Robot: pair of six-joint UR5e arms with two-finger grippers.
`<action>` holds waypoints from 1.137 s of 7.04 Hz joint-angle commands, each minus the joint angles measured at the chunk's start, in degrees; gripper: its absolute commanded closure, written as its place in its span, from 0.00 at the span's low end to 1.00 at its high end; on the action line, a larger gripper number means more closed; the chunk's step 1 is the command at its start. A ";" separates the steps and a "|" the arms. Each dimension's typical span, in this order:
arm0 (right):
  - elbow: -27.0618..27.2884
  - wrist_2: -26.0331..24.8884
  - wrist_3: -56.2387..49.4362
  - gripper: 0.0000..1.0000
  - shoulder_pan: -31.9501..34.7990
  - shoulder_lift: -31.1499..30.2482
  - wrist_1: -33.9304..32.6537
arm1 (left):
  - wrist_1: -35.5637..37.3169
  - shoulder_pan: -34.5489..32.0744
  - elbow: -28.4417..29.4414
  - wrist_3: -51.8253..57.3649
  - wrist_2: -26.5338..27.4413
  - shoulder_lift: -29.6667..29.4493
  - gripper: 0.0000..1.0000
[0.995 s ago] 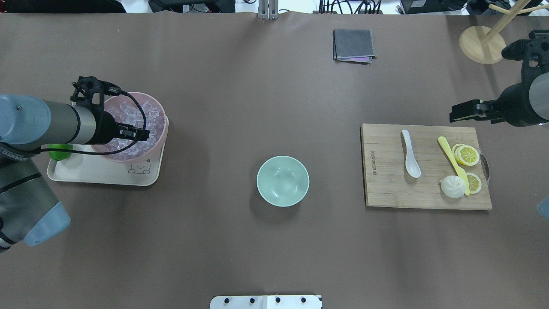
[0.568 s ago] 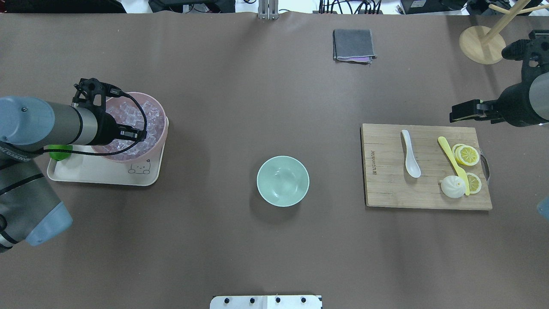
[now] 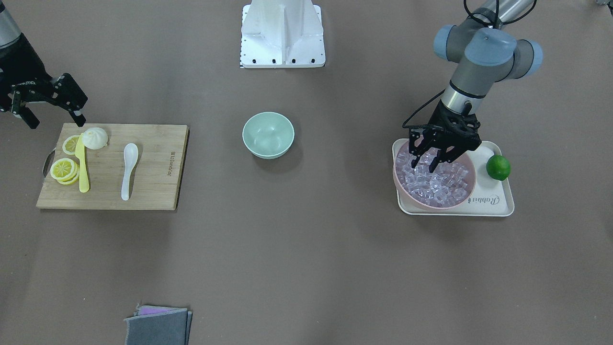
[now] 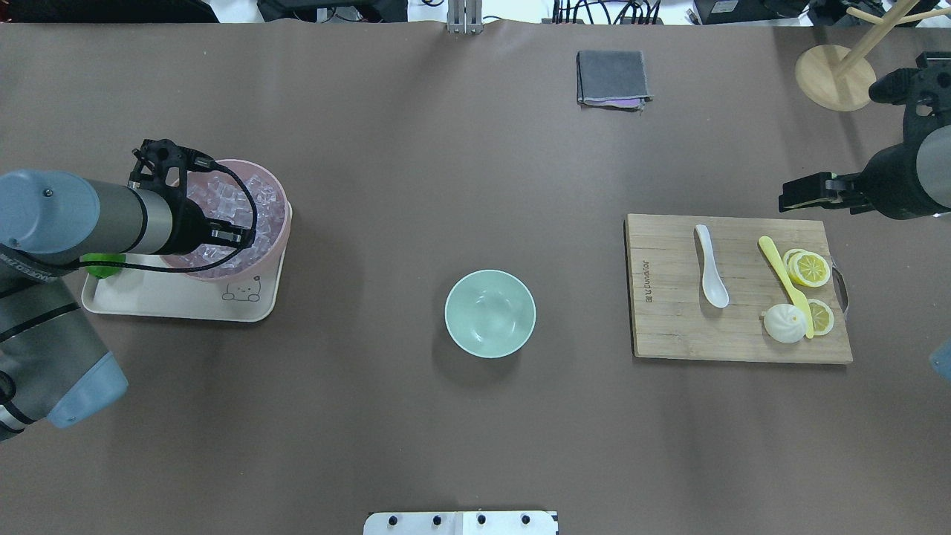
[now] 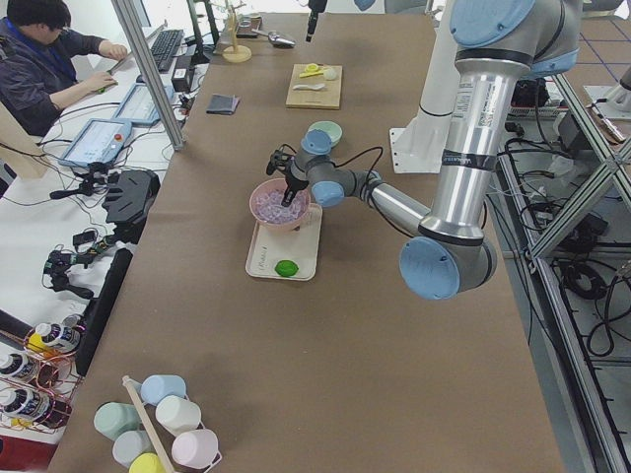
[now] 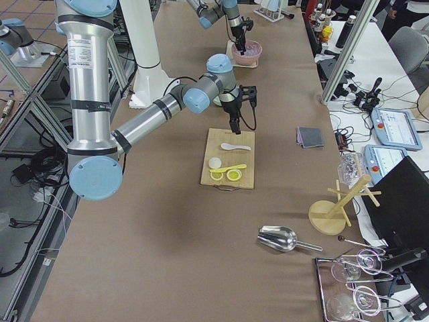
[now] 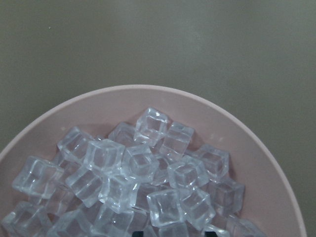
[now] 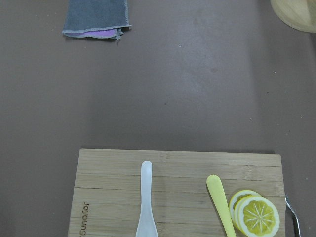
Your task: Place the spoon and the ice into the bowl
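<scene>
We find the left tool (image 3: 428, 162) spread, directly above the ice (image 3: 440, 187); overhead, the bowl (image 4: 489, 313) lies at 4 o'clock.

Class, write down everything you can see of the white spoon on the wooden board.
The spoon is small, glossy and white, ceramic by its look, with a deep oval scoop and a long slender handle. It lies flat on the wooden cutting board, scoop end towards the robot, handle pointing away. It rests apart from the yellow knife beside it; only the board touches it.
</scene>
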 commanded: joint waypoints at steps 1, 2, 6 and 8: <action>0.02 0.00 0.00 0.00 -0.06 0.00 0.00 | 0.07 0.42 -0.01 -0.08 -0.04 0.08 0.49; 0.02 0.00 0.00 0.00 -0.06 -0.09 0.00 | 0.07 0.42 -0.01 -0.08 -0.05 0.08 0.50; 0.02 0.00 0.00 0.00 -0.15 -0.09 0.00 | 0.07 0.51 -0.98 0.01 -0.48 -0.10 0.55; 0.02 0.00 0.00 0.00 -0.15 -0.09 0.00 | 0.07 0.16 -1.16 0.09 -0.83 0.08 0.55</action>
